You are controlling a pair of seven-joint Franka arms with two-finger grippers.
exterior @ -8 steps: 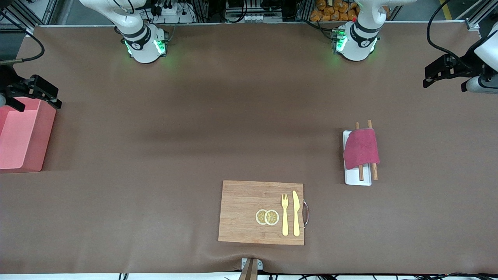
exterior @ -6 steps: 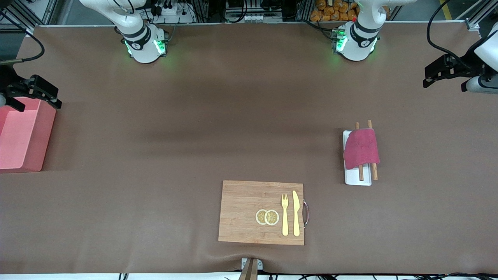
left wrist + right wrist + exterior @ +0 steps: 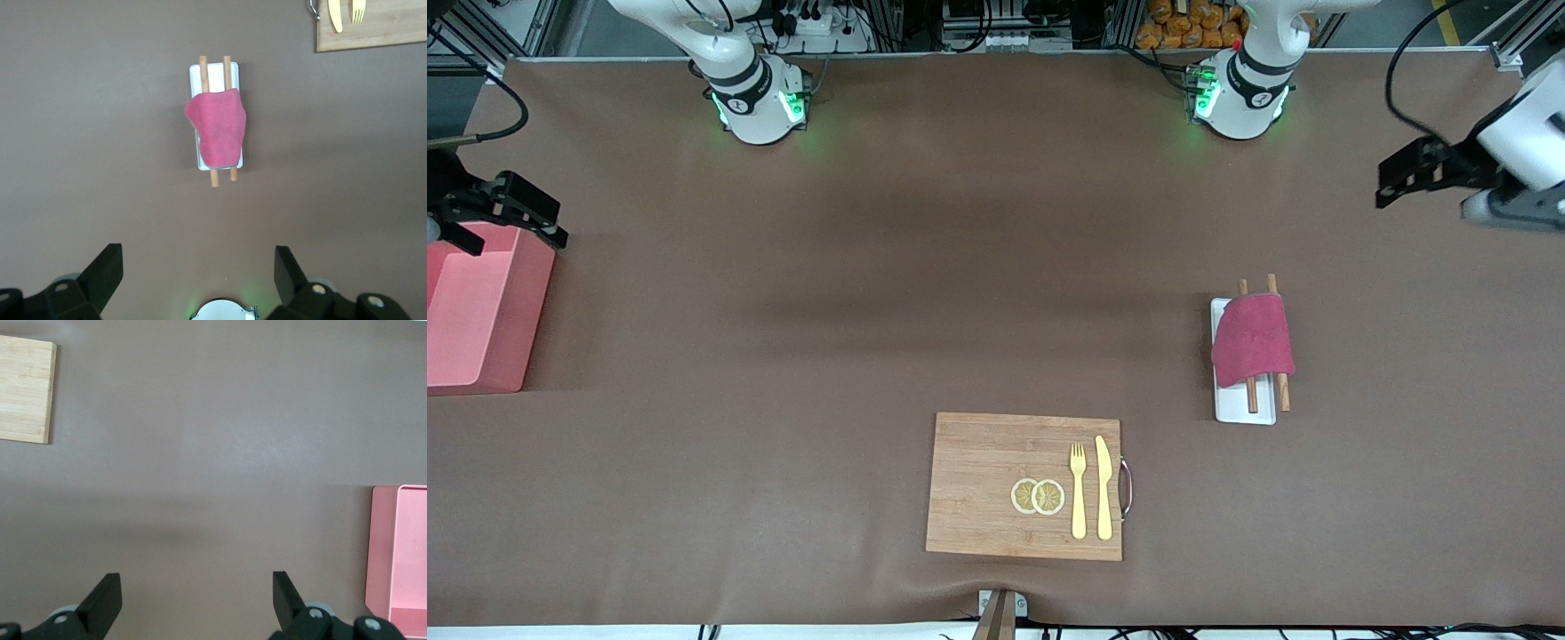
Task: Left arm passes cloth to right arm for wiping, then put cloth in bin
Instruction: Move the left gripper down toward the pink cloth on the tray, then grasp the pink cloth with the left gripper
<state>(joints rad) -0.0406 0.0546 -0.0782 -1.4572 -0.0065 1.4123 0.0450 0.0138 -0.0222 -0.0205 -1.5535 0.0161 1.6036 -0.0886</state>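
Note:
The crimson cloth (image 3: pixel 1253 340) lies draped over two wooden sticks on a small white tray (image 3: pixel 1232 407), toward the left arm's end of the table. It also shows in the left wrist view (image 3: pixel 217 127). My left gripper (image 3: pixel 1396 178) is open and empty, up in the air over the table's left-arm end, apart from the cloth; in its wrist view (image 3: pixel 198 270) its fingers stand wide. The pink bin (image 3: pixel 476 311) stands at the right arm's end and shows in the right wrist view (image 3: pixel 400 553). My right gripper (image 3: pixel 538 222) is open and empty over the bin's edge (image 3: pixel 197 590).
A wooden board (image 3: pixel 987 484) with a yellow fork (image 3: pixel 1078 491), a yellow knife (image 3: pixel 1104 487) and two lemon slices (image 3: pixel 1038 496) lies near the table's front edge. Both arm bases (image 3: pixel 760 98) stand along the table's robot edge.
My left gripper has shifted a little toward the table's middle and downward in the front view. The right arm, cloth and bin have not moved.

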